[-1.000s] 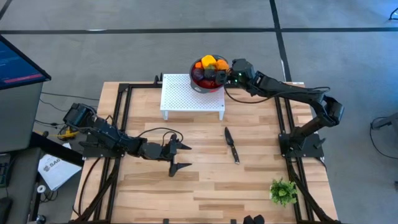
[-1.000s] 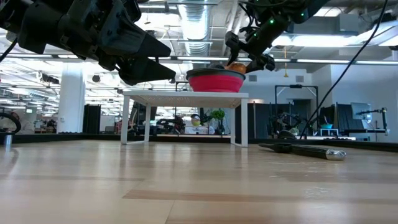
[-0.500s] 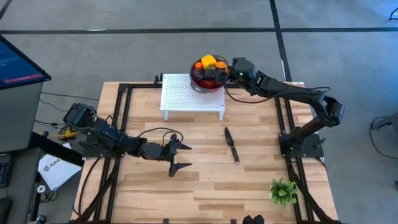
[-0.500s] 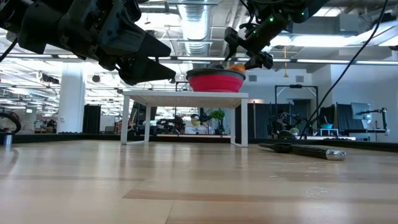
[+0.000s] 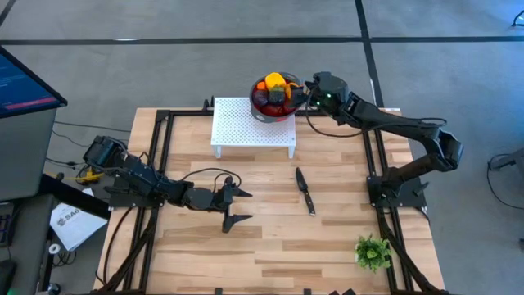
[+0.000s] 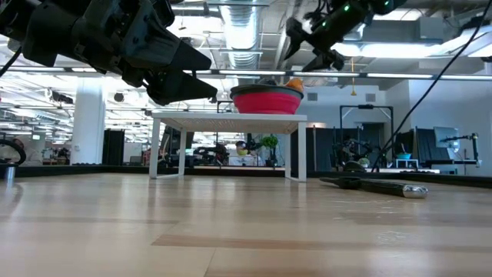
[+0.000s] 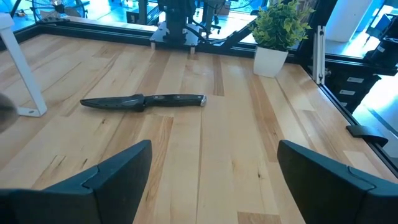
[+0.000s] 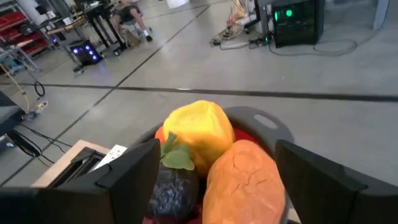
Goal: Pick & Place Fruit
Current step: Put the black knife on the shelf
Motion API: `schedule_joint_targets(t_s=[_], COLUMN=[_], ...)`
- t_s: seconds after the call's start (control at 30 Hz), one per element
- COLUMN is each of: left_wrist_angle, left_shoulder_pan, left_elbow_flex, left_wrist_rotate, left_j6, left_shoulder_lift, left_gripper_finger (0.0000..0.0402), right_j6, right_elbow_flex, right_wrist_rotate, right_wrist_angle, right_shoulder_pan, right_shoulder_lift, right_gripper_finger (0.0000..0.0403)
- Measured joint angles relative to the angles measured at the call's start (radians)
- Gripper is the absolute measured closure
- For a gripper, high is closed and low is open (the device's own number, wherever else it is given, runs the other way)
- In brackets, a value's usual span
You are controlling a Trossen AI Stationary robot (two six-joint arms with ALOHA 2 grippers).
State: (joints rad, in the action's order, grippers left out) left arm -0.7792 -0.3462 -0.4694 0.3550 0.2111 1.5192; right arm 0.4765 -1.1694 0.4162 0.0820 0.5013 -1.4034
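A red bowl point(image 5: 264, 106) stands on a white perforated stand point(image 5: 250, 124) at the table's far edge. Toy fruit is heaped in it: a yellow one point(image 8: 198, 130), an orange one point(image 8: 244, 177) and a blackish one point(image 8: 169, 191). My right gripper point(image 5: 293, 93) hangs open just above the bowl's right rim, well over it in the low view point(image 6: 306, 45), and touches nothing point(image 8: 217, 177). My left gripper point(image 5: 241, 206) waits open above the table's left middle point(image 7: 211, 168).
A black-handled knife point(image 5: 305, 191) lies on the table right of centre, in front of the stand. A green plant sprig point(image 5: 372, 251) stands at the near right corner. Bare wood lies between my left gripper and the knife.
My right gripper has risen from the fruit heap in the bowl. The fruit has stayed in the bowl.
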Motion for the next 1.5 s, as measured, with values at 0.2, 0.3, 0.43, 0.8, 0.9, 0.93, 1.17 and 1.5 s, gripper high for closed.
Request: schedule_joint_targets(t_s=[0.2,0.3,0.43,0.8,0.9,0.93,1.17,1.5], left_wrist_angle=[-0.001,-0.002,-0.006,-0.008,-0.008,-0.008,-0.008,-0.007], left_shoulder_pan=[0.0,0.0,0.0,0.0,0.0,0.0,0.0,-0.01], left_elbow_flex=[0.0,0.0,0.0,0.0,0.0,0.0,0.0,0.0], left_wrist_rotate=[0.0,0.0,0.0,0.0,0.0,0.0,0.0,0.0], left_j6=[0.0,0.0,-0.001,-0.003,-0.004,-0.004,-0.004,0.006], left_shoulder_lift=[0.0,0.0,0.0,0.0,0.0,0.0,0.0,0.0], left_gripper_finger=[0.006,0.006,0.006,0.006,0.006,0.006,0.006,0.006], right_j6=[-0.016,-0.003,0.011,0.011,0.011,0.011,-0.137,-0.109], right_elbow_flex=[0.0,0.0,0.0,0.0,0.0,0.0,0.0,0.048], right_wrist_rotate=[-0.133,-0.153,-0.158,-0.156,-0.157,-0.156,-0.153,0.193], right_wrist_angle=[0.139,0.199,0.236,0.138,0.119,0.116,0.097,0.412], right_shoulder_pan=[-0.019,-0.017,-0.015,-0.014,-0.014,-0.014,-0.086,-0.588], right_shoulder_lift=[0.073,0.084,0.063,0.014,0.014,0.014,0.059,0.074], right_gripper_finger=[0.0111,0.013,0.0151,0.019,0.0196,0.0197,0.0208,0.0243])
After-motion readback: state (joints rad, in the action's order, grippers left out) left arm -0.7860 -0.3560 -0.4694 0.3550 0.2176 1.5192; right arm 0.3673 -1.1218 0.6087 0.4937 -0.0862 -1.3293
